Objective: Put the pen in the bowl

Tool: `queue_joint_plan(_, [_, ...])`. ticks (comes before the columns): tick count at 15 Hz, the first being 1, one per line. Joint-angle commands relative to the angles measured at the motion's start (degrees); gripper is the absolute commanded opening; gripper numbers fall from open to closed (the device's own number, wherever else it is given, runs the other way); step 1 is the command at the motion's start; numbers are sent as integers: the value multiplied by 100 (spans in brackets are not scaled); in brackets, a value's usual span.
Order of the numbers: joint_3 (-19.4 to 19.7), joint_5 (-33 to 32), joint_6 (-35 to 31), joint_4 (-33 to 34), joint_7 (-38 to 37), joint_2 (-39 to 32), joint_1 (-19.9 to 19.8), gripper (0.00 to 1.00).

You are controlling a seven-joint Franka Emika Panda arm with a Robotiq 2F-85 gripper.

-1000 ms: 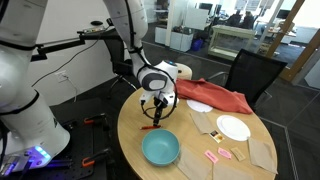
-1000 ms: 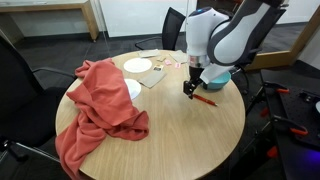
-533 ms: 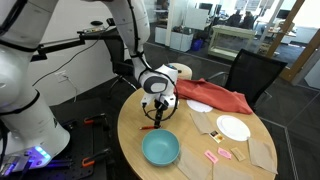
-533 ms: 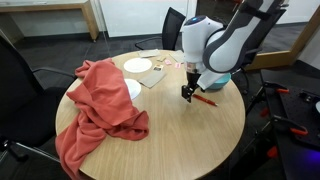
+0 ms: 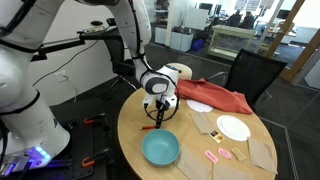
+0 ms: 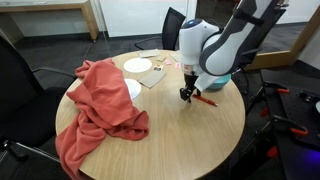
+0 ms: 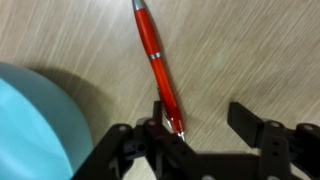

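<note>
In an exterior view the black two-finger gripper point(image 5: 157, 112) has sunk closer to the thin red plastic pen point(image 5: 150, 126), which lies beyond the shallow teal-blue bowl point(image 5: 160, 149); a grasp seems imminent. In an exterior view it hangs just above the pen point(image 6: 205, 100). In the wrist view the jaws are spread, with the pen's tip point(image 7: 178, 127) between them on the wooden table point(image 7: 250, 50), nearer the left finger.

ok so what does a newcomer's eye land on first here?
The white arm's gripper hangs low over the red pen on the round wooden table; in the wrist view its jaws stand open, the pen's tip beside one finger. Next, the red cloth heaped over the table's edge, and the teal bowl close by the pen.
</note>
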State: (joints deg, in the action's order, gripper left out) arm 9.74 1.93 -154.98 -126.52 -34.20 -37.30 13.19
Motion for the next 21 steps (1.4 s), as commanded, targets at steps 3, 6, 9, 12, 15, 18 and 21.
queue_joint_plan(3, [71,66,-38,115,-136,-79,62,22])
queue_joint_plan(6, [81,81,-23,153,-137,-75,55,2])
queue_joint_plan(9, [93,101,7,63,-158,102,68,4])
queue_joint_plan(12, [126,126,-68,-307,-192,652,106,4])
queue_joint_plan(15, [220,29,-72,-682,-435,1323,180,4])
queue_joint_plan(18, [374,-193,5,-1062,-787,1997,221,4])
queue_joint_plan(21, [510,-604,75,-1465,-1258,2620,134,4])
